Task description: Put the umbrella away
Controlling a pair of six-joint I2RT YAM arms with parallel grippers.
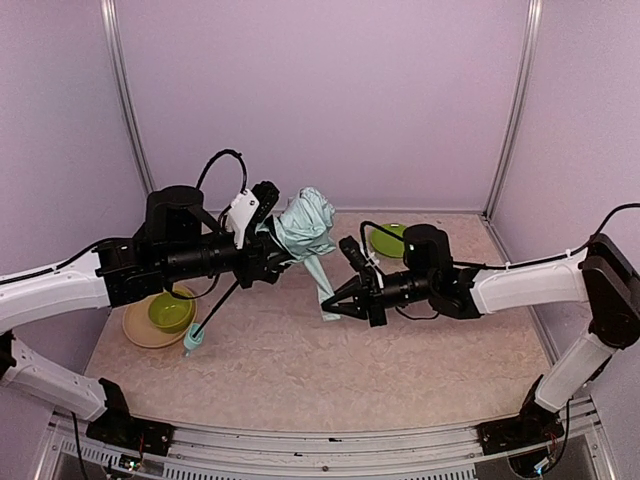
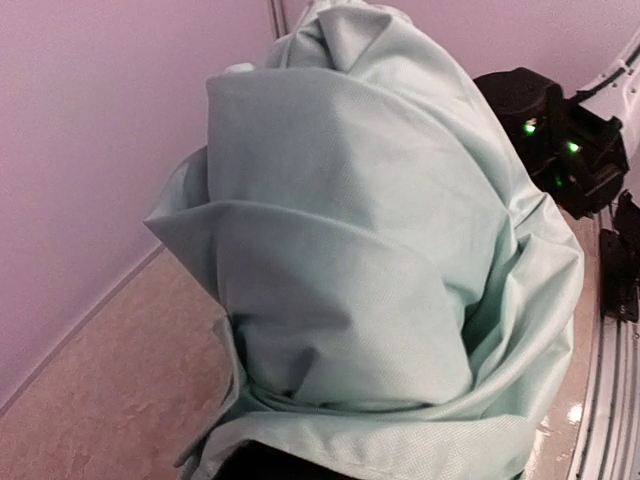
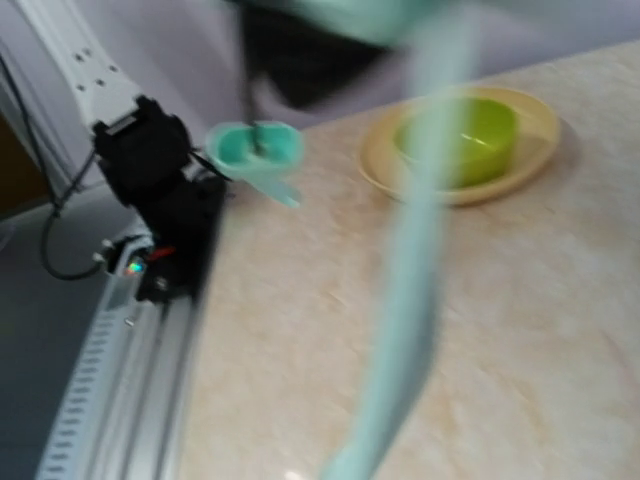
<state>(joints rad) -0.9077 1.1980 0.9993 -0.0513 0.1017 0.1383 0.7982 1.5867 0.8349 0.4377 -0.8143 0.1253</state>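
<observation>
The umbrella (image 1: 305,225) is up off the table (image 1: 300,370), around eleven o'clock from the table's middle. Its pale mint fabric is bunched in loose, crumpled folds, not rolled tight. My left wrist camera sees those folds filling the middle of its view, with a sliver of black lining at the bottom edge.

The thin black shaft (image 1: 225,300) slants down toward eight o'clock and ends in the small mint handle (image 1: 193,340). The handle hangs low, and I cannot tell whether it touches the table.

My left gripper (image 1: 278,255) is clamped on the umbrella just under the bunched fabric. A narrow mint strap (image 1: 322,280) drops from the bundle toward five o'clock. My right gripper (image 1: 332,308) has its fingers pressed together at the strap's lower end, pinching it. The right wrist view is blurred, but the strap runs straight down toward my fingers.

A tan plate (image 1: 135,325) sits at eight o'clock on the table with a lime-green bowl (image 1: 170,312) resting in it. The umbrella handle is just beside the plate's four o'clock rim. A second green bowl (image 1: 386,240) stands at one o'clock, behind my right arm.
</observation>
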